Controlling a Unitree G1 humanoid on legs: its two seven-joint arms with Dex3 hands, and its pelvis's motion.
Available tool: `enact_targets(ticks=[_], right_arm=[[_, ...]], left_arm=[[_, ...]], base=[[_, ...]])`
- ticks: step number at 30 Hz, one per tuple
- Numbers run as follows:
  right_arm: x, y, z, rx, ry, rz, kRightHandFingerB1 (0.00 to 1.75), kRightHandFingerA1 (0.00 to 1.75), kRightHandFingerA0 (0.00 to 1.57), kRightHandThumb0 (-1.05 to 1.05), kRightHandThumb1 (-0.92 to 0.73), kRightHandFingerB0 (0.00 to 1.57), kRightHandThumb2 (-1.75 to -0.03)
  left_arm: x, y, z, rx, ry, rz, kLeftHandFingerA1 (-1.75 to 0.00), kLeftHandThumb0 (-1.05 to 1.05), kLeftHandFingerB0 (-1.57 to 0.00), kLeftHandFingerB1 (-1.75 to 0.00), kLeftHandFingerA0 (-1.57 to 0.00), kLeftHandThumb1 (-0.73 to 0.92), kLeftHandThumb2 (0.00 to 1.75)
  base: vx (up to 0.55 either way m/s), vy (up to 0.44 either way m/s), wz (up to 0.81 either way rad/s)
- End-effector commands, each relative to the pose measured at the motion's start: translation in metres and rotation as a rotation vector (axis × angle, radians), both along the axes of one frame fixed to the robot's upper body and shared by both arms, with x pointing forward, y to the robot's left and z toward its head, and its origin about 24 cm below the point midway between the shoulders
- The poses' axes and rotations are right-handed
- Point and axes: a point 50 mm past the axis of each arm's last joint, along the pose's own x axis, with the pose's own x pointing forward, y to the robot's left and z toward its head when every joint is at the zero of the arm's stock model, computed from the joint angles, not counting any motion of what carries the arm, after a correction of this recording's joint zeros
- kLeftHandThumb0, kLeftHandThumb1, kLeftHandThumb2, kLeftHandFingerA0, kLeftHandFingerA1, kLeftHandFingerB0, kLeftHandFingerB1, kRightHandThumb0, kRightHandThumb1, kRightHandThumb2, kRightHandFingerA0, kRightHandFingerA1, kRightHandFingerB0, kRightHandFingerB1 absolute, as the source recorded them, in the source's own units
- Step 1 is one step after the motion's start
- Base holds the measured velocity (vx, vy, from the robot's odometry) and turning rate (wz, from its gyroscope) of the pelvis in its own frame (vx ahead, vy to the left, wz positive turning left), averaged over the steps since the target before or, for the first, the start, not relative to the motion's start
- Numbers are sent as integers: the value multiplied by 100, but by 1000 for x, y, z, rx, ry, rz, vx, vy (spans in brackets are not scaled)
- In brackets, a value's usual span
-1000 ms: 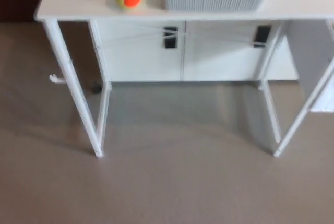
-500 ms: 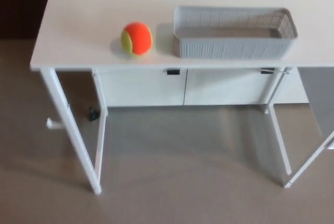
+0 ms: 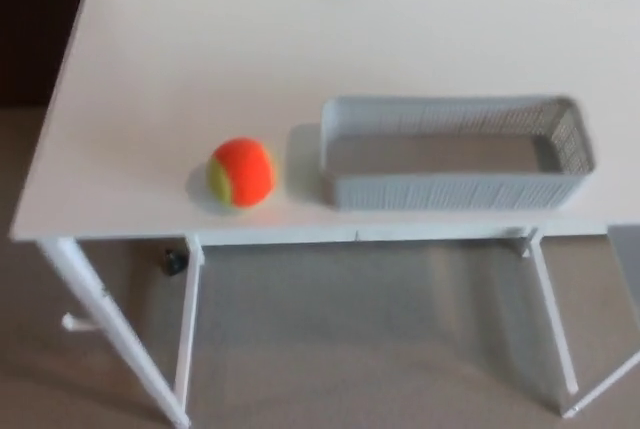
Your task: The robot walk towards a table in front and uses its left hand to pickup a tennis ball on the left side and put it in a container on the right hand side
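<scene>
Near the front edge of the white table [image 3: 300, 49], on its left half, the tennis ball [image 3: 241, 172] lay at rest. It was orange over most of the face that showed and yellow-green along its left side. It sat directly on the tabletop with a faint shadow to its left, and nothing touched it.

Just beside it on the right, across a narrow strip of bare tabletop, stood the container [image 3: 455, 192], a long grey plastic basket with fine latticed walls and rounded corners. The basket stood upright and level, its long side parallel to the table's front edge and its front wall close to that edge. Its open top faced the camera, and its smooth grey bottom showed bare from end to end; the ball was outside it. The picture was soft, so the lattice could not be made out in detail.

Neither the left hand nor the right hand appeared in the head view, so I could not tell whether either was released or clenched.

Below the tabletop, thin white legs [image 3: 110, 334] slanted down to a grey-brown floor [image 3: 370, 349]. A small dark object [image 3: 174, 263] lay on the floor just under the table's front edge, beside the inner left leg, too blurred to name. A short white piece [image 3: 78, 324] stuck out low by the outer left leg. Beyond the table's left edge the background [image 3: 35, 29] was very dark.
</scene>
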Motion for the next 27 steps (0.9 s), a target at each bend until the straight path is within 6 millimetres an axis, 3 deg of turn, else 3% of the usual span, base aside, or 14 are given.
enact_targets(ticks=[1, 27], right_arm=[[-4, -3, -2, 12, 24, -13, 49, 58, 11, -19, -65, 0, -107], [6, 2, 1, 3, 5, 7, 48, 58, 13, -18, -65, 0, -105]], left_arm=[[-3, 6, 3, 30, -5, 6, -34, -20, -30, -31, -37, 60, 58], [6, 11, 5, 41, -23, 4, -35, -17, -30, -32, -38, 63, 59]], base=[[217, -168, -1], [42, 22, 2]])
